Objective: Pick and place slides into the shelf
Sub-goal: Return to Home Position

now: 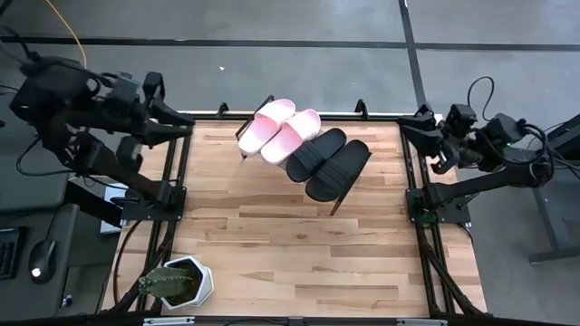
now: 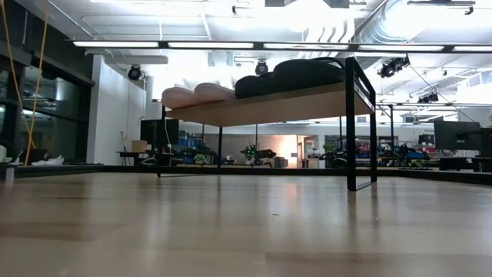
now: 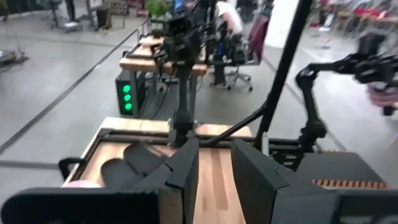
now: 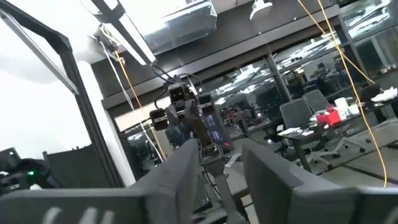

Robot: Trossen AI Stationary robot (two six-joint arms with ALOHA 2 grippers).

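Four slides lie side by side on the slanted wooden shelf [image 1: 337, 195] at the table's far middle. The two pale pink ones [image 1: 279, 129] are toward the far left and the two black ones [image 1: 328, 161] toward the right. In the low view the shelf board [image 2: 269, 104] stands raised on its black wire legs, with pink slides [image 2: 196, 94] and black slides [image 2: 300, 75] on top. My left gripper [image 1: 186, 129] is open at the table's far left edge, and its gap shows in its wrist view [image 3: 214, 177]. My right gripper [image 1: 405, 127] is open at the far right edge [image 4: 221, 171]. Both are well apart from the shelf.
A small cactus in a white pot [image 1: 177, 282] stands at the near left corner. Black frame rails [image 1: 177, 195] run along the table's left and right [image 1: 419, 195] edges. Bare wood [image 1: 299, 254] stretches across the near half of the table.
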